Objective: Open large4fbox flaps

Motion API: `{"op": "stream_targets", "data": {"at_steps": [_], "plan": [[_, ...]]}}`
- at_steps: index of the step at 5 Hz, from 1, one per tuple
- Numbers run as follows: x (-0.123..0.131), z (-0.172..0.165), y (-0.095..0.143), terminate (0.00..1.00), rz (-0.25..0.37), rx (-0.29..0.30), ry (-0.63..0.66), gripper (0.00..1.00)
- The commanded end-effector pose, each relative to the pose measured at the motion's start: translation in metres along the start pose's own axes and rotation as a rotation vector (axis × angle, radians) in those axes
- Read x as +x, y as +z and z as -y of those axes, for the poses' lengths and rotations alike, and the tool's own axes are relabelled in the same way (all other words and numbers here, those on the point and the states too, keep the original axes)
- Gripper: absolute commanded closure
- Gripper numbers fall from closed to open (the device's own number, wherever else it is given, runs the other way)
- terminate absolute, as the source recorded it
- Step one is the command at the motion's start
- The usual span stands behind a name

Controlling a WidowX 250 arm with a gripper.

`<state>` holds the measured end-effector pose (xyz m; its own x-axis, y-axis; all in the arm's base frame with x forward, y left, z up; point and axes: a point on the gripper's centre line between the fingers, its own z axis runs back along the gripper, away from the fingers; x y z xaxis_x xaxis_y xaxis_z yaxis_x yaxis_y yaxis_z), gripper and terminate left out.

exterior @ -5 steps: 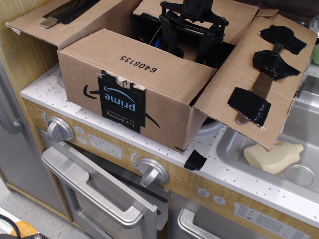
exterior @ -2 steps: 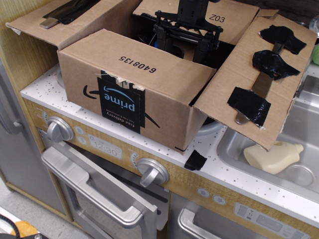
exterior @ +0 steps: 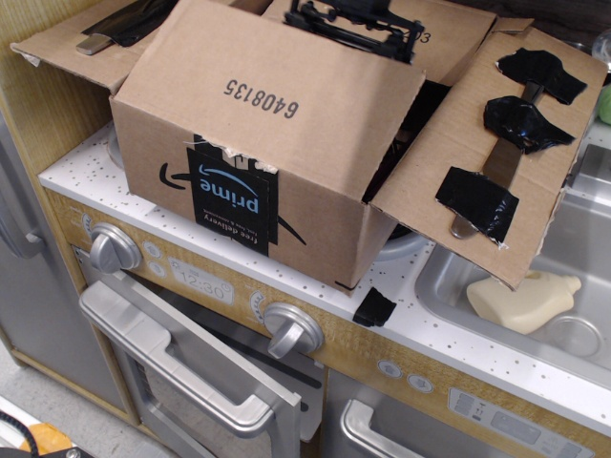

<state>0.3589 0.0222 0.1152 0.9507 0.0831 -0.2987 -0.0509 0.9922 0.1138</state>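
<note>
Gripper [exterior: 358, 24] clamping far edge of 6408135 flap [exterior: 286, 91], lifting; should be swinging it nearward, grip steady.

raised 6408135 flap [exterior: 277, 91] covering box opening, dark gap beside taped flap [exterior: 496, 153]

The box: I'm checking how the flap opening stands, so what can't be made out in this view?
- Gripper: cut off by the top edge; open or shut, and whether it holds the 6408135 flap, cannot be told.
- Inside of the box: hidden by that raised flap.
- Far flap: its marking is mostly covered by the gripper.
- Left flap: cut off by the top edge.
</note>
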Motion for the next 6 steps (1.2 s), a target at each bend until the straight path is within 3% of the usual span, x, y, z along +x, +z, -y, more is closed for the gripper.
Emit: {"op": "stream_targets", "data": {"at_steps": [1, 3, 5, 6], "plan": [[-0.028, -0.004, 0.039, 0.00, 0.004, 0.058, 0.040, 0.00], [-0.071, -0.005, 0.051, 0.00, -0.028, 0.115, 0.117, 0.00], [-0.115, -0.005, 0.035, 0.00, -0.045, 0.065, 0.166, 0.00], [-0.132, -0.007, 0.018, 0.00, -0.012, 0.025, 0.183, 0.00]]}}
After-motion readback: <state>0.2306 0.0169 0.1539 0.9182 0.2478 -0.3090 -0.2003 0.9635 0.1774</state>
